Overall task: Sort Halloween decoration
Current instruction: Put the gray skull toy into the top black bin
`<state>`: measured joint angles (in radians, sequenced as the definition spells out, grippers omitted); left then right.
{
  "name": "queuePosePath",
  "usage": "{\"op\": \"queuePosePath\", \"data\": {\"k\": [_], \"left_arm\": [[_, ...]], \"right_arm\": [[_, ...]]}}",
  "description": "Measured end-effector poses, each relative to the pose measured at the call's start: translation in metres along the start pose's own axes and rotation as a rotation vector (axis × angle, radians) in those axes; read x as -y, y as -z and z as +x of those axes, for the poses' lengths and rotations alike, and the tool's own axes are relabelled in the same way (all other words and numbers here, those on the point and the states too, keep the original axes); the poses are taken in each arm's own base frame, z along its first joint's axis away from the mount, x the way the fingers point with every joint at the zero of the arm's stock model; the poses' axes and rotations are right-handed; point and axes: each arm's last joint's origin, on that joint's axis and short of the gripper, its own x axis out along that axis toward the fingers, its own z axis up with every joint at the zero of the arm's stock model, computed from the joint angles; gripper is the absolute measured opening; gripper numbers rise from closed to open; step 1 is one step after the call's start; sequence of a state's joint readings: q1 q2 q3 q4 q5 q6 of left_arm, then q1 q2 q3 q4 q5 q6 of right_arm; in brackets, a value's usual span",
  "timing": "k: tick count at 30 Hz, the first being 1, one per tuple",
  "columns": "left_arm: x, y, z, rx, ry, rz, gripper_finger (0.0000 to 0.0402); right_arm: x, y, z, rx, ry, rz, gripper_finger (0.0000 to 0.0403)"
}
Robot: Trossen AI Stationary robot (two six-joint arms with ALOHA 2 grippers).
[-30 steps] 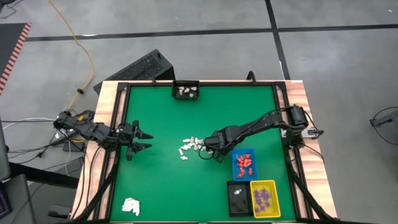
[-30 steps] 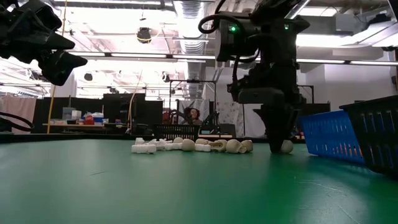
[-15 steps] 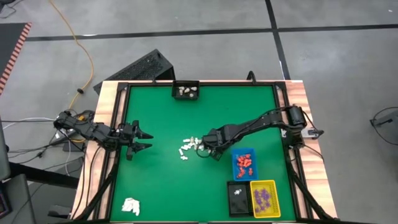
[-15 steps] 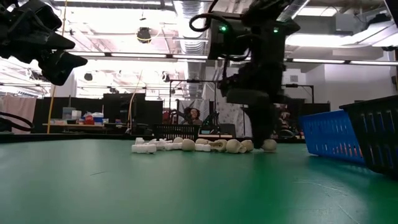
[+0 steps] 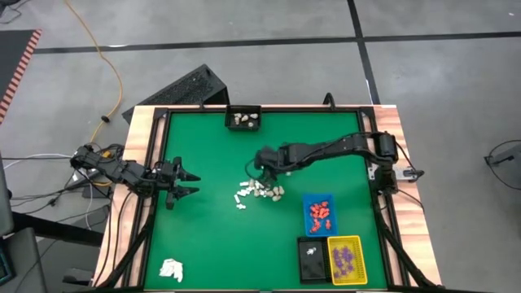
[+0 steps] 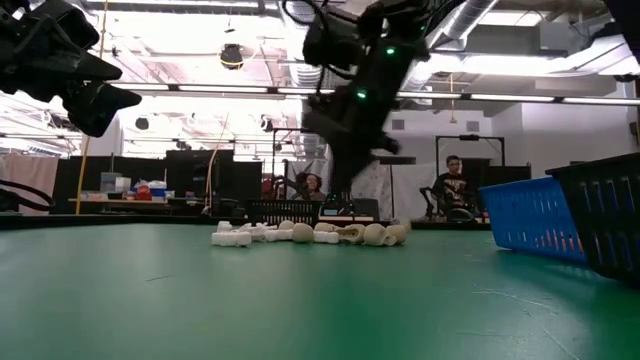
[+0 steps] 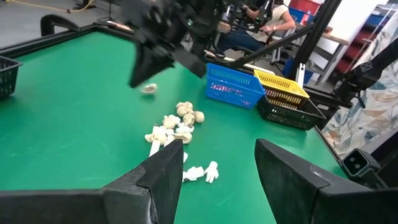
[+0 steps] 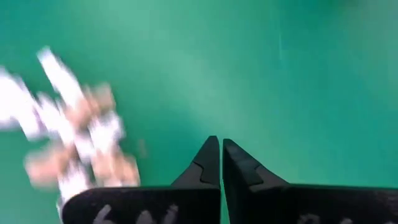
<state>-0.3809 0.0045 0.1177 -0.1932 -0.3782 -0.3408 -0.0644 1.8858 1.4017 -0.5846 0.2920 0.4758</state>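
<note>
Sorting step in hand: white and cream pieces (image 5: 259, 191) are heaped at the centre of the tabletop (image 5: 203, 244). The right pincer (image 5: 260, 165) is held just off the heap toward 12 o'clock, clenched. The cream piece (image 7: 148, 88) beside its tip is not gripped. The left pincer (image 5: 186, 182) waits released at 9 o'clock. Next, a cream piece is to be gripped, then carriage to the black tray (image 5: 243, 119) at 12 o'clock is probably called for.

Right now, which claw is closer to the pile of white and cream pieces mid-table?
The right claw, hanging just beyond the pile. The left claw sits well off near the table's left edge.
</note>
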Motion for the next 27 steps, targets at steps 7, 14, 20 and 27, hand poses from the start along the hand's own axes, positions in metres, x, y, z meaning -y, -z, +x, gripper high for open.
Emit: {"op": "queuePosePath", "data": {"k": [7,14,20,27], "left_arm": [[0.000,0.000,0.000,-0.002,-0.001,0.000,0.0189],[-0.001,0.003,0.000,-0.032,-0.005,0.000,0.0189],[-0.001,0.003,0.000,-0.034,-0.006,0.000,0.0189],[-0.001,0.003,0.000,-0.032,-0.006,-0.026,0.0189]], "right_arm": [[0.017,-0.033,0.005,0.210,-0.054,0.013,0.0003],[0.040,-0.006,0.007,-0.119,0.056,-0.125,0.0038],[0.053,0.014,0.002,-0.394,0.046,-0.126,0.0137],[0.041,0.017,0.008,-0.324,-0.001,-0.113,0.0245]]}}
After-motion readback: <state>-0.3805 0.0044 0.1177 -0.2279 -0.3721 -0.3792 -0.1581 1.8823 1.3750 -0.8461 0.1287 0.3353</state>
